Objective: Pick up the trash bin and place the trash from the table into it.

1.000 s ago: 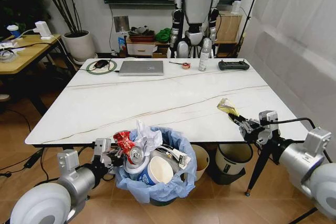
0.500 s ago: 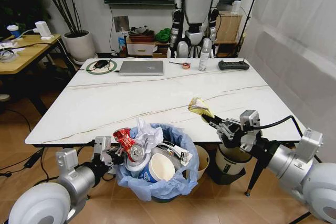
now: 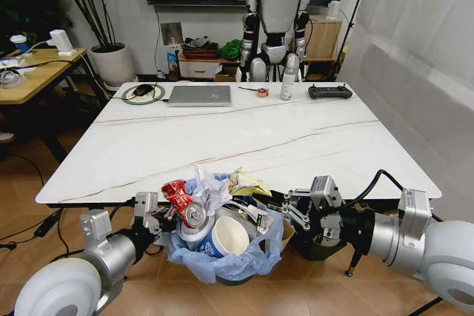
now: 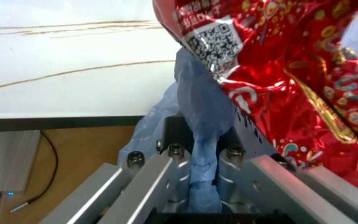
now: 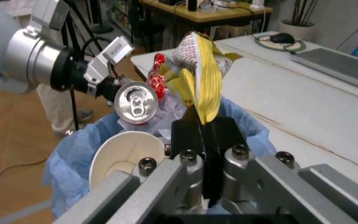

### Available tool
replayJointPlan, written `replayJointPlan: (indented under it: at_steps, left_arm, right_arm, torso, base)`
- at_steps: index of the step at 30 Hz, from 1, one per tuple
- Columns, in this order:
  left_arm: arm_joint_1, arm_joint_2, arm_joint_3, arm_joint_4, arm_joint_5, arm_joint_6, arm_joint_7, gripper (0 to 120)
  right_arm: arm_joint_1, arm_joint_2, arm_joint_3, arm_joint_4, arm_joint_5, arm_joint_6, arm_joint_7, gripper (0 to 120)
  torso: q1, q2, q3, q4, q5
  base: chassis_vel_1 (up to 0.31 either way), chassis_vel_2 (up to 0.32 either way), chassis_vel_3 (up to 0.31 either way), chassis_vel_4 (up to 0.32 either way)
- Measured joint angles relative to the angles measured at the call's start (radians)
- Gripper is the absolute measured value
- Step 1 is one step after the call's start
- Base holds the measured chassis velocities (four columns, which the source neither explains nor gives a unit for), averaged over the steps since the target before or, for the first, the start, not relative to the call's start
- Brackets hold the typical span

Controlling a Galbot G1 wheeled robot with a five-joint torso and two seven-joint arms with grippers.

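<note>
With the left hand (image 3: 152, 221) clamped on the blue liner of the trash bin (image 3: 222, 253) below the worktop (image 3: 148, 146) edge, the right hand (image 3: 278, 205), closed on a yellow wrapper (image 3: 246, 182) above the overfull bin, risks it sliding off onto the floor.

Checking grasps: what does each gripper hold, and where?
Left gripper: bin by its blue bag rim. Right gripper: yellow wrapper by its lower end.

A: Arms?
B: Rounded silver-grey shells, black joints, black cable on the right one.
A: Left gripper (image 3: 164, 220), right gripper (image 3: 278, 206)?
B: Brushed metal bars, round-headed screws, black fingers (image 5: 188, 133).
</note>
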Motion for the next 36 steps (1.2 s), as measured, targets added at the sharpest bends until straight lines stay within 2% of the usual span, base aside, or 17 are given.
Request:
replayJointPlan:
  at_steps: [8, 12, 17, 36]
  left_arm:
    - [-0.034, 0.014, 0.029, 0.014, -0.010, 0.000, 0.006, 0]
    - [-0.053, 0.018, 0.039, 0.019, -0.019, 0.001, 0.007, 0]
    - [-0.060, 0.014, 0.044, 0.020, -0.022, 0.002, 0.008, 0]
    - [-0.071, 0.018, 0.058, 0.007, -0.031, -0.002, 0.082, 0]
  right_arm:
    - [0.124, -0.056, -0.007, 0.003, 0.110, 0.000, 0.014, 0]
    - [0.132, -0.075, -0.007, -0.004, 0.120, 0.000, -0.003, 0]
    - [0.084, -0.054, -0.032, -0.006, 0.022, -0.008, -0.037, 0]
    - [0.069, -0.055, -0.041, -0.002, -0.106, 0.008, -0.079, 0]
  torso:
    - [0.000, 0.000, 0.000, 0.0001, -0.0002]
    - [0.000, 0.000, 0.000, 0.0000, -0.0003]
    - [0.000, 0.000, 0.000, 0.0000, 0.0002]
    - [0.000, 0.000, 0.000, 0.0000, 0.0000]
  base:
    - [0.000, 0.000, 0.000, 0.000]
    - [0.000, 0.000, 0.000, 0.000]
    - [0.000, 0.000, 0.000, 0.000]
    - [0.000, 0.000, 0.000, 0.000]
